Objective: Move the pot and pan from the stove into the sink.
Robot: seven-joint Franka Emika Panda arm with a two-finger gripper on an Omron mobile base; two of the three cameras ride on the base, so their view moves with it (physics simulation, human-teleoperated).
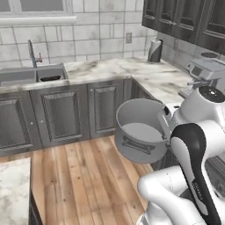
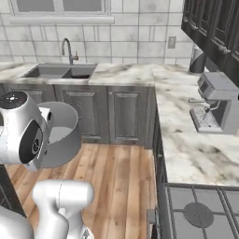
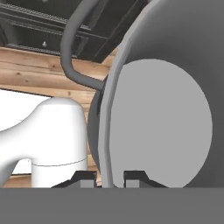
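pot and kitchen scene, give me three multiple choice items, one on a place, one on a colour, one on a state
1. Where is the pot?
A. in the sink
B. in the air above the wood floor
C. on the stove

2. What colour is the pot?
A. grey
B. red
C. black

3. How do the jaws stand at the pot?
A. wide open, clear of it
B. shut on its rim
C. shut on its loop handle

Key:
1 B: both base views show it held up, upright, over the floor, away from the sink and stove.
2 A: its wall and inside are grey.
3 B: the hand view shows the gripper astride the rim.
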